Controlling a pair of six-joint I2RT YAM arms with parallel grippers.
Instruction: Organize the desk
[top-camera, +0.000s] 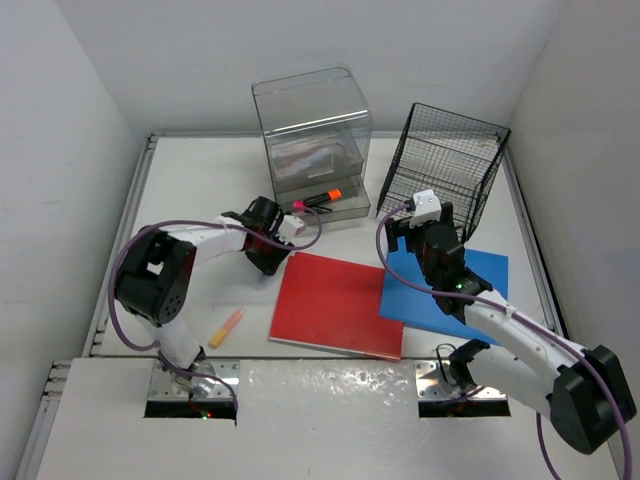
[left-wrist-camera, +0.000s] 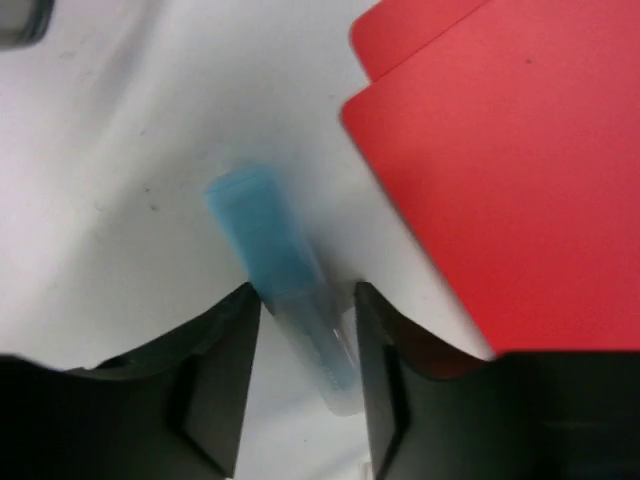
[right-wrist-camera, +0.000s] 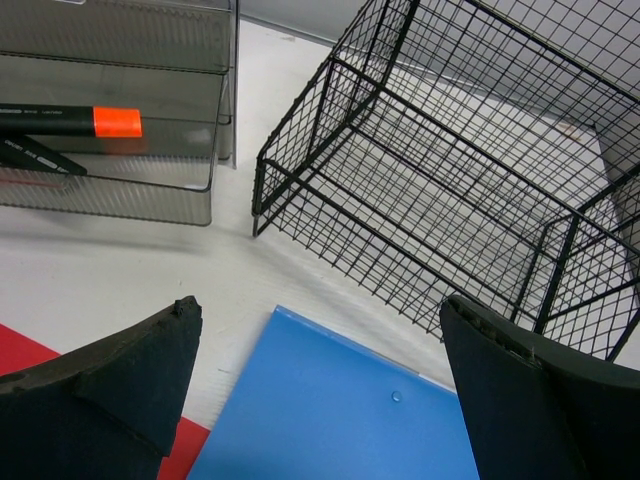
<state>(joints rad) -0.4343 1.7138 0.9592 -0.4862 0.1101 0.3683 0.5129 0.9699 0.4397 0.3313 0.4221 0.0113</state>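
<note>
The white desk holds a red folder in the middle and a blue folder to its right. My left gripper is low at the red folder's far left corner. In the left wrist view it is closing on a blue pen lying on the desk. The red folder lies just to the right of it. My right gripper is wide open and empty above the far edge of the blue folder.
A clear plastic drawer organizer stands at the back centre, with an orange-and-black marker in its lower tray. A black wire basket tilts at the back right. A yellow-orange highlighter lies at the front left.
</note>
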